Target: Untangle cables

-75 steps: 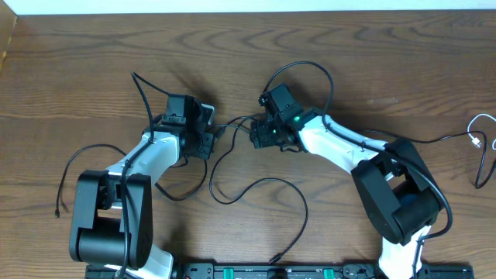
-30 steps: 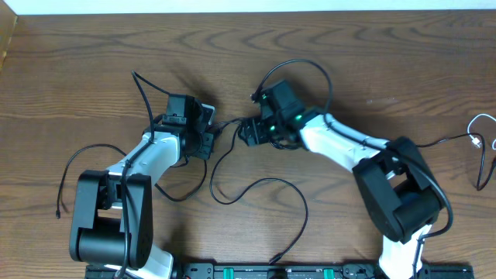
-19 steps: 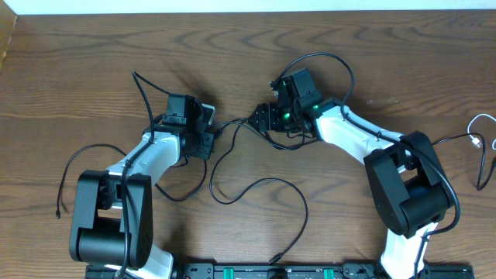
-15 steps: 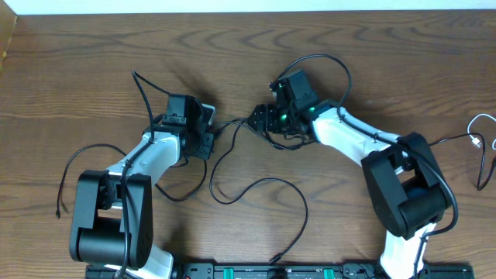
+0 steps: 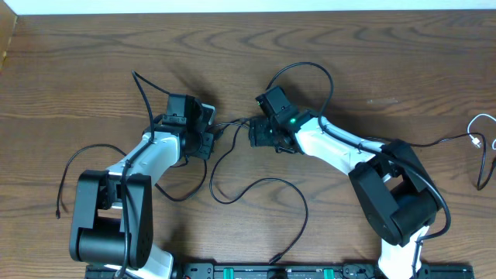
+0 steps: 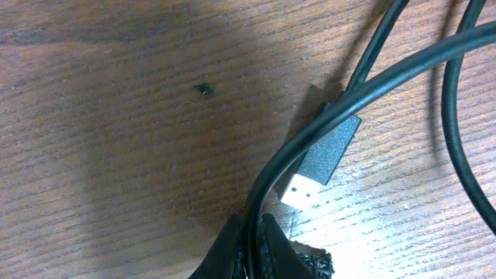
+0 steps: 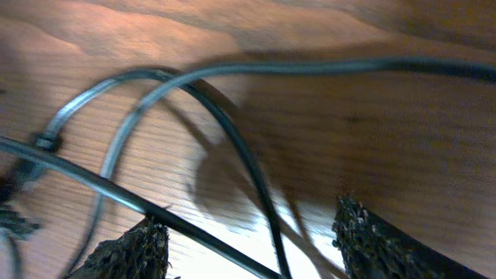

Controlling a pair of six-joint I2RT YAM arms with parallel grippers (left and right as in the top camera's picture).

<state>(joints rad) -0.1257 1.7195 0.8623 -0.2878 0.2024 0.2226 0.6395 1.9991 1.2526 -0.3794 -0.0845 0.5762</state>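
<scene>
the left arm (image 5: 147, 159) rises from its base at the near edge, elbow bent. it reaches up and right, so the left gripper (image 5: 209, 133) points toward the middle of the counter (image 5: 93, 62). the right arm (image 5: 341, 151) bends the other way and stretches left, so the right gripper (image 5: 258, 133) faces the left one. the two are near each other but apart.

the counter is dark brown wood with strong grain, and a pale strip runs along its far edge. a black cable (image 5: 271, 180) runs between the two grippers and loops down toward the near edge. a second black cord (image 5: 77, 155) curls beside the left arm's base, and a white cable (image 5: 482, 122) lies well apart at the right edge.

the left wrist view shows what the overhead cannot — the left gripper (image 6: 249, 244) is closed, pinching the black cable (image 6: 364, 85) between its tips. a usb plug (image 6: 322, 159) lies flat on the wood just under that cable, its metal end toward the gripper. a small dark speck (image 6: 204, 89) sits on the grain.

the right wrist view is blurred. the right gripper (image 7: 248, 248) is low over the wood with its fingers (image 7: 128, 252) wide apart — black strands (image 7: 232, 147) cross the gap between them, and none is clamped.
</scene>
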